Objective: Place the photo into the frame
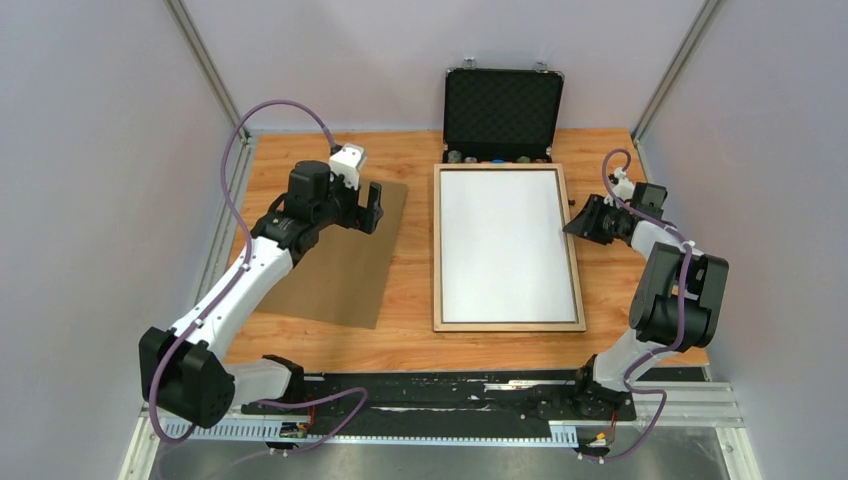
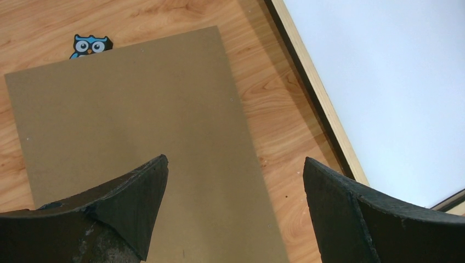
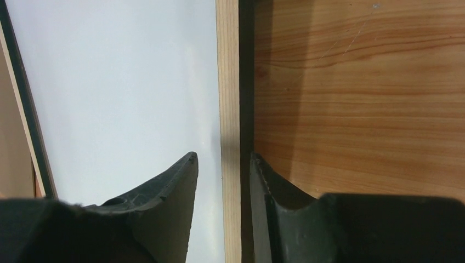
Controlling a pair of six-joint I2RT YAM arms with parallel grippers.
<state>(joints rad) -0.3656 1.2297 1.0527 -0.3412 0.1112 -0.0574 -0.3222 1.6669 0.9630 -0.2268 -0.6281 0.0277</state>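
Photo: large white-backed print (image 1: pixel 508 245), white side up, lying inside the light-wood rectangular frame (image 1: pixel 509 326).
R hand (image 3: pixel 223 158): part-spread, straddling frame's right rail, not pinching.
L hand (image 2: pixel 236 160): spread wide, left of frame, over brown hardboard panel (image 2: pixel 137 109).
Risk: R fingers snag rail when leaving, so frame jerks and print shifts.

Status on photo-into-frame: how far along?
Done, it looks: the photo, white back up, lies inside the frame. In hand: right pincer straddles the frame's right rail, jaws not clamped; left pincer hangs open over the backing panel. Left: probably only pulling clear; the panel lies outside the frame.
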